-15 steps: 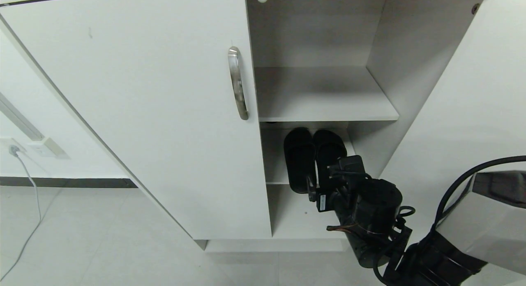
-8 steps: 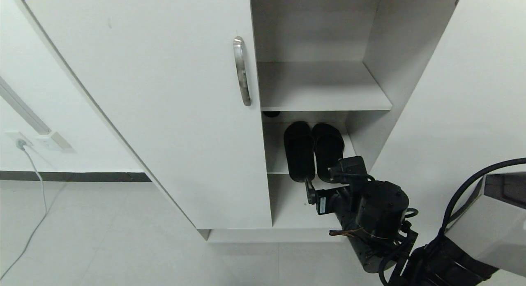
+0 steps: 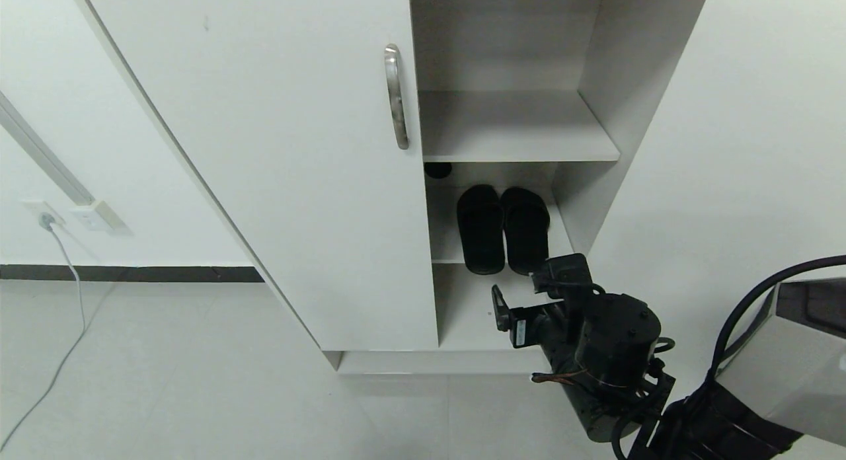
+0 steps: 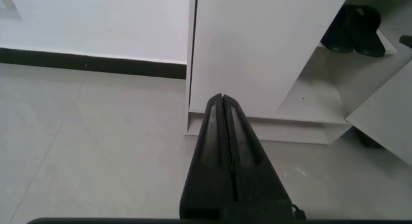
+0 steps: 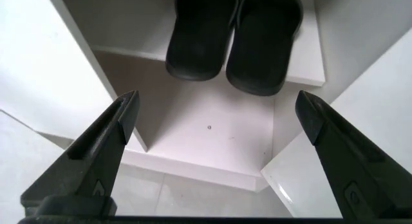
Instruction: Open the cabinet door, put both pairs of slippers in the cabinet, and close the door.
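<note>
Slippers paired at front edge of shelf look placed, so my right end effector hangs released; left end effector clenched empty, idle.

Slippers side by side on cabinet's lower shelf, right gripper before them

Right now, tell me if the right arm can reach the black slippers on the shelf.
Probably yes: the cabinet door stands open, and the open right pincer sits just before the slippers with nothing between.
</note>
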{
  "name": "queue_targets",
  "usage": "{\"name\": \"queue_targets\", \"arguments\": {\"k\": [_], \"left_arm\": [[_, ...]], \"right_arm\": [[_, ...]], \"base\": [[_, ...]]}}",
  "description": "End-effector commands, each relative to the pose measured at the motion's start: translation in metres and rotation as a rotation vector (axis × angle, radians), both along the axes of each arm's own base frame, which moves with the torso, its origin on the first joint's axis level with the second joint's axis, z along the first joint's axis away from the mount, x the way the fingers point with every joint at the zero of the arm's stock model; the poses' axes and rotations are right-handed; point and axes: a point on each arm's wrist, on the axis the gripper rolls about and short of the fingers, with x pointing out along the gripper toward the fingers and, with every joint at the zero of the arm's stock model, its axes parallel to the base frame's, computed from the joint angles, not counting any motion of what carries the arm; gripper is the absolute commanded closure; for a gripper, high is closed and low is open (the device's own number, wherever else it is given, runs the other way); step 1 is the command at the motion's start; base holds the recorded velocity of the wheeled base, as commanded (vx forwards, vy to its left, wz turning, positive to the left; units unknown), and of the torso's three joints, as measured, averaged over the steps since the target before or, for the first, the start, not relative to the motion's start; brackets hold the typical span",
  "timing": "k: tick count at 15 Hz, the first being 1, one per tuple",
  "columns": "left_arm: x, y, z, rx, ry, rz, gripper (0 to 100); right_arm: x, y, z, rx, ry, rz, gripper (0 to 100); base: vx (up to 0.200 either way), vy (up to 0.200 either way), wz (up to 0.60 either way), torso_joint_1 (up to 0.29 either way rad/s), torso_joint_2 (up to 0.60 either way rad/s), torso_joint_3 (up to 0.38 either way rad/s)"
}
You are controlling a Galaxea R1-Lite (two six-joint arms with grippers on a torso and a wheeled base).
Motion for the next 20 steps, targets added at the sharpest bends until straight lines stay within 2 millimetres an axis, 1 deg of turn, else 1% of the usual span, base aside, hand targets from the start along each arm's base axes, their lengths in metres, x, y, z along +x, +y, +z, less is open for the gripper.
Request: {"name": "queue_targets", "arguments": {"k": [1, 9, 20], "left_arm": [[0.0001, 0.0, 0.0, 0.0, 0.001, 0.001, 100], [0.0001, 0.0, 0.0, 0.0, 0.001, -0.001, 100], [0.0001, -0.0001, 0.0, 0.002, 0.001, -0.002, 100]], "right_arm": [[0.0, -0.0004, -0.002, -0.006, 0.005, -0.001, 0], [0.0001, -0.0004, -0.0034, -0.011, 0.008, -0.001, 0], [0.0005, 0.0001, -0.0033, -0.025, 0.004, -0.002, 0]], "base": [[0.0, 0.0, 0.0, 0.0, 0.0, 0.0], [0.0, 0.0, 0.0, 0.0, 0.0, 0.009], [0.0, 0.0, 0.0, 0.002, 0.0, 0.193]]}}
